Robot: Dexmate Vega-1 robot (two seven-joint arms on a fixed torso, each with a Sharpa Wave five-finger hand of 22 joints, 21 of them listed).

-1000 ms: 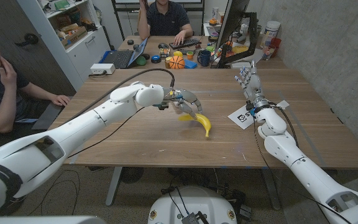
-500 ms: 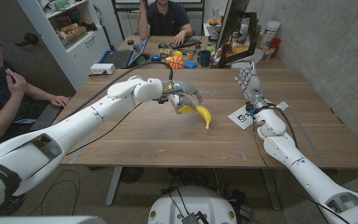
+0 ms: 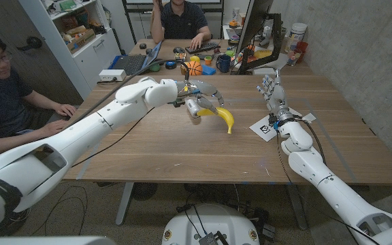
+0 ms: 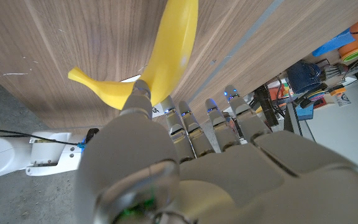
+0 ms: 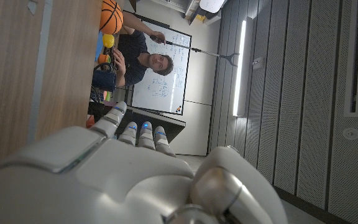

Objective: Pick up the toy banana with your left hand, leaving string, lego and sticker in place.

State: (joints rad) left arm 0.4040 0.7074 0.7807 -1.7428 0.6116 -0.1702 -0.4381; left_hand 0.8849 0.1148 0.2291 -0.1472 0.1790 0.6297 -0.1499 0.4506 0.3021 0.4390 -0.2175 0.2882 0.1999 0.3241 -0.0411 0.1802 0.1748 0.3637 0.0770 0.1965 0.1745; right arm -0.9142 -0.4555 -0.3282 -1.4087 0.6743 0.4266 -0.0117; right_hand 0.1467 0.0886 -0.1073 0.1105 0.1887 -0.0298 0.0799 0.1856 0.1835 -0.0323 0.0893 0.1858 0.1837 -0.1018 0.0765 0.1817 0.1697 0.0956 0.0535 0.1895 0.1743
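The yellow toy banana point(image 3: 226, 120) hangs above the middle of the wooden table point(image 3: 182, 153), its tip pointing down toward the near edge. My left hand point(image 3: 199, 102) grips its middle from the far side. In the left wrist view the banana point(image 4: 169, 59) sticks out past my left hand point(image 4: 185, 162), pinched between thumb and fingers over the wood. My right hand point(image 3: 272, 92) stands upright at the right side, fingers apart, holding nothing; the right wrist view shows its palm side. A white sticker point(image 3: 267, 128) with a black mark lies on the table by my right wrist.
A white box point(image 3: 112, 75) sits at the table's far left corner. Behind it stands a second table with a laptop point(image 3: 136, 62), a toy basketball point(image 3: 192, 69) and a monitor point(image 3: 254, 27). One person sits at the left, another behind.
My left hand has lifted the banana higher and carried it a little toward the far side. The right hand has stayed in place.
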